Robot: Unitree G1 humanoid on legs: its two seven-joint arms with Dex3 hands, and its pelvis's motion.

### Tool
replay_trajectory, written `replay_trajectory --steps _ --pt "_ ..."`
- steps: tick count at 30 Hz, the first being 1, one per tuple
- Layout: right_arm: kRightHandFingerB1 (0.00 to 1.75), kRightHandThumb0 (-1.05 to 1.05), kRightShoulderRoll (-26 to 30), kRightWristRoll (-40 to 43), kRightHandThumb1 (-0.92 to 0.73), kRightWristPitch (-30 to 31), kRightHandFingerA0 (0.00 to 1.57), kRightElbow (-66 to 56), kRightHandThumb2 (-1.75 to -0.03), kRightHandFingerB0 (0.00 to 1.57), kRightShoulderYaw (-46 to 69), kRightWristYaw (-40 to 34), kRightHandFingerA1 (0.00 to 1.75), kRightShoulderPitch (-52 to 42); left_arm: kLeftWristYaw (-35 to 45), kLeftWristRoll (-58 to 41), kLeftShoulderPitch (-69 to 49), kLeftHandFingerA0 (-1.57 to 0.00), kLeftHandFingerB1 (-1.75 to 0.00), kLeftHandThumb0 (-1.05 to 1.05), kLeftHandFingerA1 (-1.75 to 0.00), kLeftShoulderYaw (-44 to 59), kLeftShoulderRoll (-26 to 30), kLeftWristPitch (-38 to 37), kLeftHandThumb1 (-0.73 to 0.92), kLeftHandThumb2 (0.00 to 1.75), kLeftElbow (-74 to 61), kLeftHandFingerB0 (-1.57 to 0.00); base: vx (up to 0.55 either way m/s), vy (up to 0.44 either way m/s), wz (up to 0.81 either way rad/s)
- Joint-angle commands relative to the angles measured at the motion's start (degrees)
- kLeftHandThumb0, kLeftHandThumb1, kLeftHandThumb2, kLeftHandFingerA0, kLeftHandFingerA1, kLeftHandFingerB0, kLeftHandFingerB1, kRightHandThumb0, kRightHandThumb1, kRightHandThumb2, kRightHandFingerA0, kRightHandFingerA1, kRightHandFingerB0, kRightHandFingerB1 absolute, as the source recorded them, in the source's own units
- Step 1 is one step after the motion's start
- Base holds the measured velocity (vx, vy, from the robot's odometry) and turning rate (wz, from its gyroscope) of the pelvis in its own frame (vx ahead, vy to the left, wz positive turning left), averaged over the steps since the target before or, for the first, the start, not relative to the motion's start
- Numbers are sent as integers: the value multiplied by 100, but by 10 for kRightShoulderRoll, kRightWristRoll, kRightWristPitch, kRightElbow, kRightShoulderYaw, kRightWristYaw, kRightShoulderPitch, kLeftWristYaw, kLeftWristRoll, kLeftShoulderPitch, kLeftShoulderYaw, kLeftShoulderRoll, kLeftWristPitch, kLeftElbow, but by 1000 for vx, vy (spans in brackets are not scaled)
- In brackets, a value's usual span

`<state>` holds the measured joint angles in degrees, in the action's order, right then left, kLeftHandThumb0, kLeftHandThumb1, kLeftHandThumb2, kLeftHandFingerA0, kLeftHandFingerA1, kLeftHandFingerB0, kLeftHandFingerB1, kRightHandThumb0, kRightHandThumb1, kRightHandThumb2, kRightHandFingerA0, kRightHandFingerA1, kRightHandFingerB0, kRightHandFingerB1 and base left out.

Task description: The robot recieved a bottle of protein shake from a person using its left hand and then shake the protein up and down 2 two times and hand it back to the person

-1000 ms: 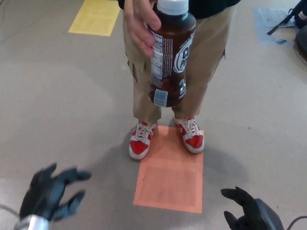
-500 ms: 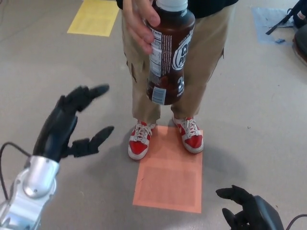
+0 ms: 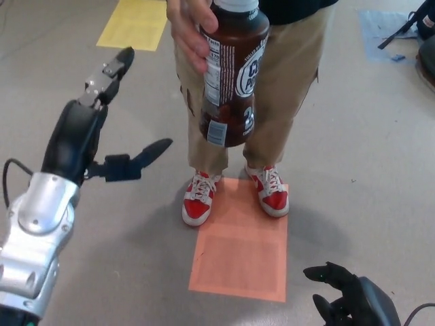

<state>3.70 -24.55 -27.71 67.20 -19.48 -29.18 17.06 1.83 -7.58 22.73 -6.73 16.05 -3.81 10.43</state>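
A person's hand (image 3: pixel 192 30) holds out a dark brown protein shake bottle (image 3: pixel 230 75) with a white cap at the top centre of the head view. My left hand (image 3: pixel 95 129) is raised at the left, open, with its fingers spread wide; its thumb tip is a short way left of the bottle's lower part and does not touch it. Low at the bottom right, my right hand (image 3: pixel 350 299) is open and holds nothing.
The person stands right in front of me in tan trousers (image 3: pixel 292 88) and red and white shoes (image 3: pixel 198 199), toes on an orange floor mat (image 3: pixel 241 255). A yellow mat (image 3: pixel 136 24) lies at the far left, and dark gear (image 3: pixel 425 41) at the far right.
My left arm has risen from the bottom left corner up toward the bottle, its fingers opening wider. The bottle has tilted and shifted slightly left. My right hand has barely moved.
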Motion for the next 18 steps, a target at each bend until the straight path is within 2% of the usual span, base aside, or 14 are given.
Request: replay_trajectory --steps 1,7,13,18 --pt "46 -27 6 -7 -76 -56 99 24 -65 62 7 -42 55 3 138 -371 143 0 0 -66 -4 55 21 527 50 61 -111 0 0 0 0" --pt "45 -26 12 -26 -77 -63 98 23 -63 62 -8 -68 58 -4 115 -344 156 0 0 -79 0 31 -1 556 54 57 -122 0 0 0 0" --pt "46 -24 9 -19 -71 -66 99 21 -63 63 -3 -71 57 -10 102 -324 162 0 0 -82 0 4 -23 594 57 58 -125 0 0 0 0" --pt "46 -24 11 -16 -72 -79 98 21 -63 61 -3 -60 58 -25 105 -317 137 0 0 -79 0 -19 -39 606 56 58 -134 0 0 0 0"
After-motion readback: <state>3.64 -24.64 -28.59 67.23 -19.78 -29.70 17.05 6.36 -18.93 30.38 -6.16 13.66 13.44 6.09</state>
